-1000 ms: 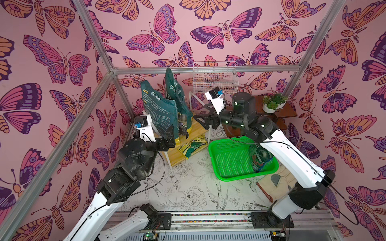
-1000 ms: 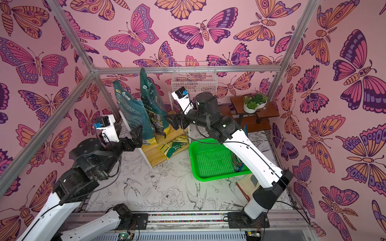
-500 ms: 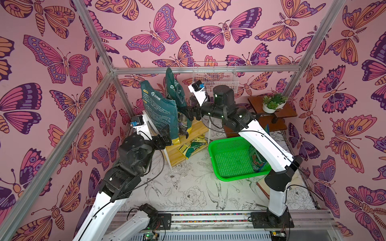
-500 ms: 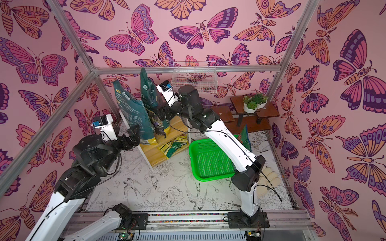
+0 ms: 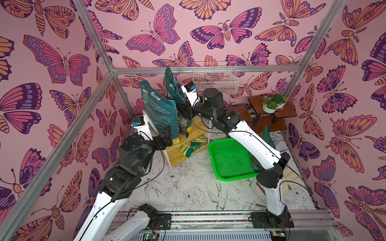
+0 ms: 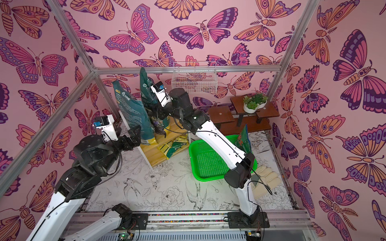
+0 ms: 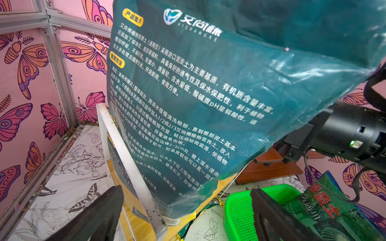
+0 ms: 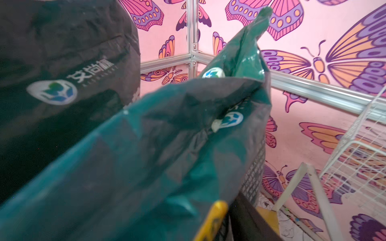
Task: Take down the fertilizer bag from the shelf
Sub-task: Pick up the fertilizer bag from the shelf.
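You cannot see the fingertips of the right gripper [image 5: 183, 110] behind the front teal bag [image 5: 158, 112], so you cannot tell whether it is clamped. The fertilizer bag [image 5: 172, 87] stands on the shelf [image 5: 175, 155] behind that bag, long axis upright, pinched top up, seemingly leaning slightly. Your left gripper [image 7: 186, 189] has its jaws apart and empty.

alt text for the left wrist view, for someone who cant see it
A tall teal bag printed with white Chinese text fills the view, standing on the yellow-board shelf with its white frame. The left tool stands open in the foreground; a green basket sits nearby.
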